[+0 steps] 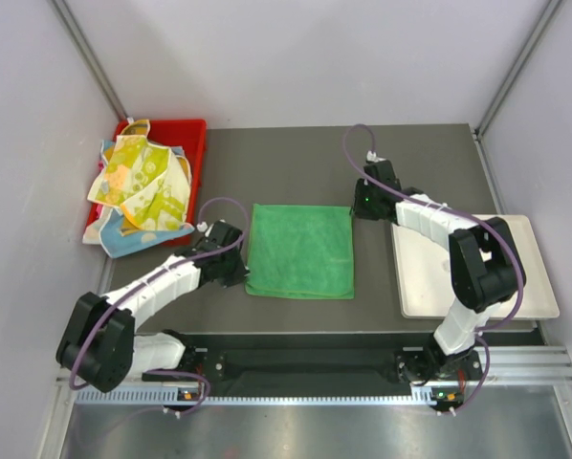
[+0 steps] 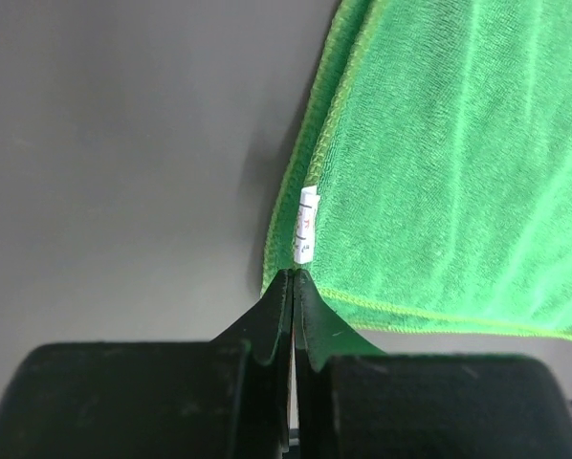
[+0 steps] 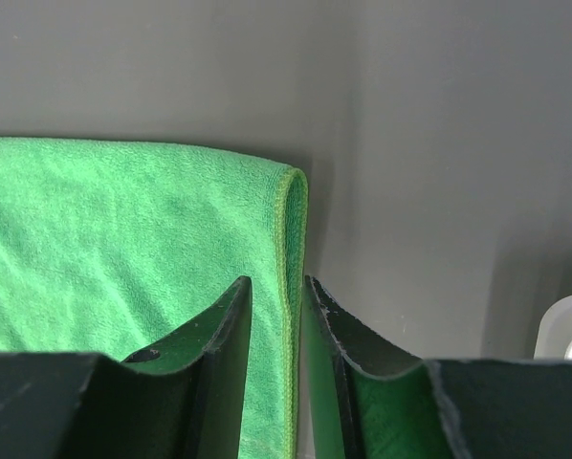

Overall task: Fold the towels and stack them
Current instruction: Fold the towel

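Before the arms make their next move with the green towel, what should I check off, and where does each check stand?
1. Left gripper shut on the towel at its near left corner: ok.
2. Right gripper shut on the far right hem, cloth between the fingers: no, the fingers are part open.
3. Firmness of the left pinch: cannot tell.
4. Towel lying flat and folded in two layers: ok.
5. Other towels piled in the bin, apart from the green one: ok.
6. Tray free for stacking: cannot tell, the right arm covers part of it.
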Controlling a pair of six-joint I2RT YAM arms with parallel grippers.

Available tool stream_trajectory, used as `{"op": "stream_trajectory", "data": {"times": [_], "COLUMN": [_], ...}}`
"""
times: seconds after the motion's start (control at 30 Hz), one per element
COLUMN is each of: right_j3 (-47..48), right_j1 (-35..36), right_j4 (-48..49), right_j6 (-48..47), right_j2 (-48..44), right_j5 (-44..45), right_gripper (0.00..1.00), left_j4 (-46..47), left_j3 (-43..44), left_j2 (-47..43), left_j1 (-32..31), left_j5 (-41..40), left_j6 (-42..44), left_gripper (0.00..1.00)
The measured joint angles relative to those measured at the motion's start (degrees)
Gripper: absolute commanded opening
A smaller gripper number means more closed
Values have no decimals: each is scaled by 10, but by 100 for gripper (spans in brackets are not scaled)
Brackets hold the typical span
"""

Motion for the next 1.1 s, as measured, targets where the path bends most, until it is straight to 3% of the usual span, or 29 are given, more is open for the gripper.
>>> {"op": "stream_trajectory", "data": {"times": [0.77, 1.03, 1.1], "right_j3": [0, 0, 0], "right_j1": [-7, -7, -7], "right_j4": [12, 13, 14], "right_j6": [0, -10, -15], "right_j2": [18, 18, 18], "right_j5": [-9, -13, -14], "right_gripper": [28, 37, 40], "left_j4": [-24, -29, -39], "left_j3": [-29, -20, 0], "left_j2": [-40, -29, -26], "left_j1": [-1, -1, -1], "left_j5": [18, 6, -3], "left_j6": [-3, 6, 12], "left_gripper": [0, 34, 36]}}
